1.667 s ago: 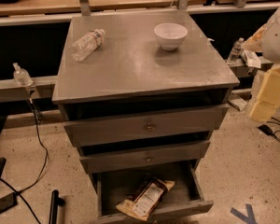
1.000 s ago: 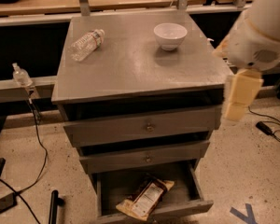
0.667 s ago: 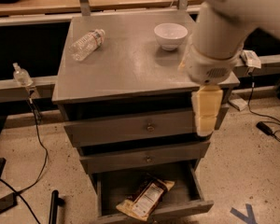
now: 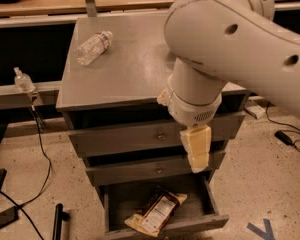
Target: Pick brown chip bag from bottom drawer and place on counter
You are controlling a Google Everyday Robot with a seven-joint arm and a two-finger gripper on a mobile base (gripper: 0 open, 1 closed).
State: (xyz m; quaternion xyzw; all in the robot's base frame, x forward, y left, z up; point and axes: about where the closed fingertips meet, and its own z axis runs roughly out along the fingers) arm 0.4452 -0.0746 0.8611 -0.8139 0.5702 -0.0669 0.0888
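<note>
Arm hides right side of counter; claw, before top drawer, covers part of front.

Water bottle on its side, small bottle at left, black cable on floor

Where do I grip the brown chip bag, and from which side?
Probably from above: the brown chip bag lies flat and diagonal in the bottom drawer, walls blocking side approaches. Pinch across its narrow middle. The gripper hangs above, to its right.
</note>
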